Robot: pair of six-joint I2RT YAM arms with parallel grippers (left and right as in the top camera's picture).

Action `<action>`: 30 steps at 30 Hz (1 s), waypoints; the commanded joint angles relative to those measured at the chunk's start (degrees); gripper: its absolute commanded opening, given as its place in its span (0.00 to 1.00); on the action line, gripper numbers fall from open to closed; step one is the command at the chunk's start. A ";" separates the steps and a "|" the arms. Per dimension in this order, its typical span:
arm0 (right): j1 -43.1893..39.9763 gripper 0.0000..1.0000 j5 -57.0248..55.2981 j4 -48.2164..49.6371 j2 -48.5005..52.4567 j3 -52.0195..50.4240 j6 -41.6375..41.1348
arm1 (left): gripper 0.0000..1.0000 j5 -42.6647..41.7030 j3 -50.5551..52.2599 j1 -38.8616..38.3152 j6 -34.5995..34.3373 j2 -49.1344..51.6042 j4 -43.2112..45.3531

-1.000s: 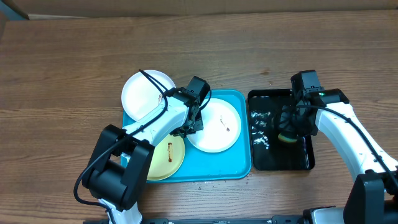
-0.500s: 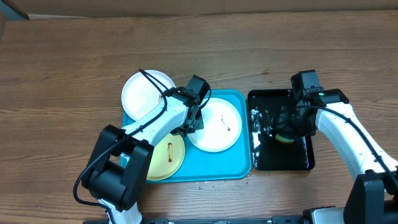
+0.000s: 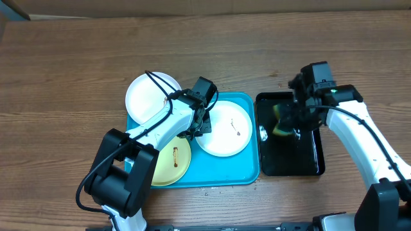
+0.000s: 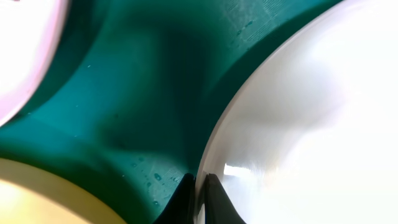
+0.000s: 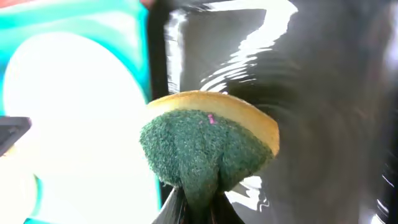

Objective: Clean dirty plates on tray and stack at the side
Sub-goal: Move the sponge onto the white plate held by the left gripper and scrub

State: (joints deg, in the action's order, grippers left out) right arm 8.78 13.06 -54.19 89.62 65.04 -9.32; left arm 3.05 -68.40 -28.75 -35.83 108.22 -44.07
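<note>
From above, the turquoise tray (image 3: 247, 170) lies in the middle of the wooden table (image 3: 64, 64). The black tray (image 3: 302, 160) is just beside it on the right. A white plate (image 3: 225, 131) with a small brown mark lies in the right half of the turquoise tray. A yellow-green plate (image 3: 168, 163) with a brown smear lies at its near left corner. A second white plate (image 3: 148, 96) sits at the far left corner, partly over the rim. The left gripper (image 3: 198, 128) is at the left rim of the white plate. The right gripper (image 3: 284, 123) holds a sponge (image 3: 280, 127) over the far left part of the black tray.

In the left wrist view, the left gripper (image 4: 199, 190) is closed, with the thin rim of the white plate (image 4: 311, 124) pinched between its fingertips. The tray floor (image 4: 137, 93) is wet with small drops.

In the right wrist view, the right gripper (image 5: 191, 208) is closed tight on the sponge (image 5: 208, 146), green rough side facing the camera and yellow layer behind. Behind it is the glossy black tray (image 5: 311, 93), and at the left the white plate (image 5: 68, 124).
</note>
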 commanded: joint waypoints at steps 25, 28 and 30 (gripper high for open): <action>25.88 0.04 -20.13 20.63 13.09 0.81 8.31 | 0.04 -0.15 0.83 0.22 0.98 1.27 -0.31; 25.88 0.04 -21.79 20.11 13.27 0.74 8.33 | 0.04 -0.15 0.83 0.22 0.96 1.27 -0.26; 25.88 0.04 -22.08 20.13 13.27 0.61 8.31 | 0.04 -0.15 0.83 0.22 0.96 1.27 -0.24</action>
State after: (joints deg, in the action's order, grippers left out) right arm 34.63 -6.76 -34.33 103.46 65.04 -1.74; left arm 3.01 -68.40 -28.75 -35.83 108.22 -44.10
